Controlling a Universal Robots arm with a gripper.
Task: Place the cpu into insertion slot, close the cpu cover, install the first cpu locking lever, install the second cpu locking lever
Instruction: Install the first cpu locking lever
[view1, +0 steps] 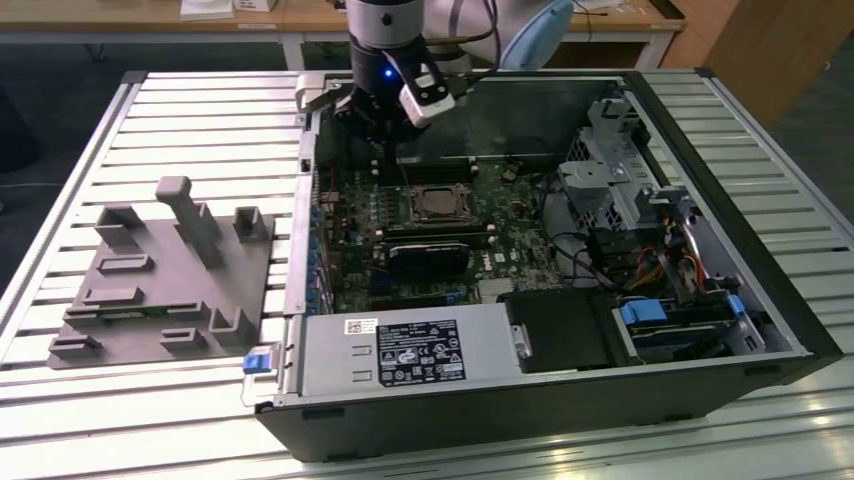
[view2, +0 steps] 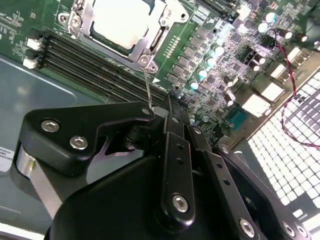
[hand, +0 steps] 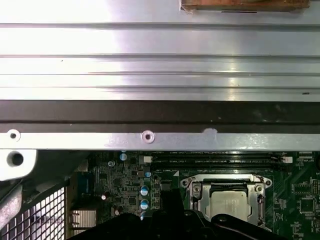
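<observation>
The cpu (view2: 122, 22) lies flat in the insertion slot on the green board, silver-grey top up; the slot itself is hidden under it. The cpu cover (view2: 86, 17) is down around the chip, its silvery frame framing the metal top. A thin wire cpu locking lever (view2: 147, 87) rises from the socket's corner to my gripper (view2: 162, 112), which is shut on its free end. In the exterior view the gripper (view1: 398, 150) hangs just behind the cpu (view1: 434, 203). The first wrist view has the cpu (hand: 227, 205) and cover (hand: 200, 192) beside the dark gripper body.
The open computer case (view1: 747, 300) lies on a slatted metal table (view1: 200, 120). Memory slots (view2: 100, 65) run beside the socket. A labelled power-supply box (view1: 400, 350) sits at the near side, drive cages and cables (view1: 641, 230) on the exterior view's right, a grey fixture (view1: 160, 270) on its left.
</observation>
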